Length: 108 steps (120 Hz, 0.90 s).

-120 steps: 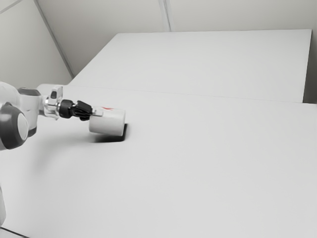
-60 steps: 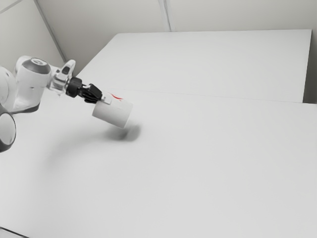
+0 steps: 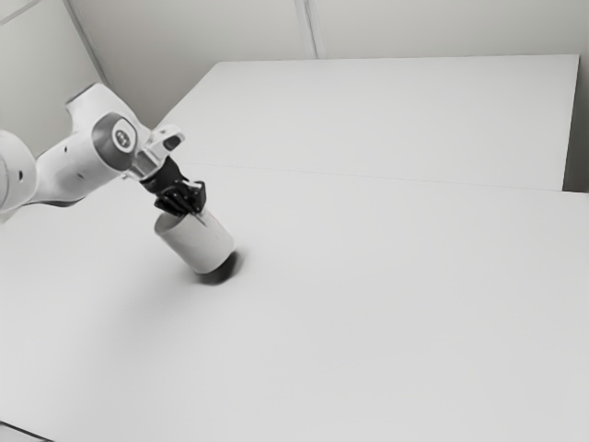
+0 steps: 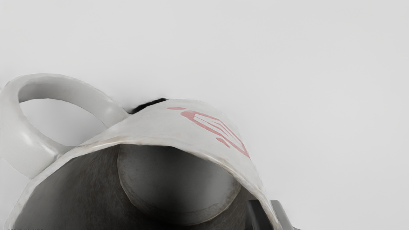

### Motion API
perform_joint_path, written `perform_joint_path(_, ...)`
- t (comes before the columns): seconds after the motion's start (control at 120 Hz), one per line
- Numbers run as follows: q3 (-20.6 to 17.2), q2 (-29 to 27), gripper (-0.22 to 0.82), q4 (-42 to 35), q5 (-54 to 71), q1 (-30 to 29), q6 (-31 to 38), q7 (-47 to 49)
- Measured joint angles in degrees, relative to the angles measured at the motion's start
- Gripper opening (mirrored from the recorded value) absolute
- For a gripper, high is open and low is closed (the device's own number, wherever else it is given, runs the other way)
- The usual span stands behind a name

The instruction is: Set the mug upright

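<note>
So the claw (image 3: 200, 217) is clamped on the mug (image 3: 195, 243), pinching its wall right at the rim. One finger (image 4: 257, 215) is down inside the mug and the other's pressed on the outside. The mug hangs below the claw, pretty tilted, with its open end up toward the claw and its base lower and farther out. There's a dark shadow (image 3: 221, 271) on the table (image 3: 386, 313) just under the base, but I honestly can't tell if the two touch. The handle (image 4: 27, 137) sticks out well away from the claw's grip, and the red print (image 4: 211, 127) sits on the outer wall between handle and claw.
</note>
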<state>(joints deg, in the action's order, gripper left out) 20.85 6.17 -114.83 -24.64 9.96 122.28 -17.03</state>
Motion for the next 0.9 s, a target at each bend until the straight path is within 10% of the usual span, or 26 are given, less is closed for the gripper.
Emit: perform_joint_path(0.9,1.4,-2.6,-0.18,-7.9,20.9,9.0,6.6,48.2)
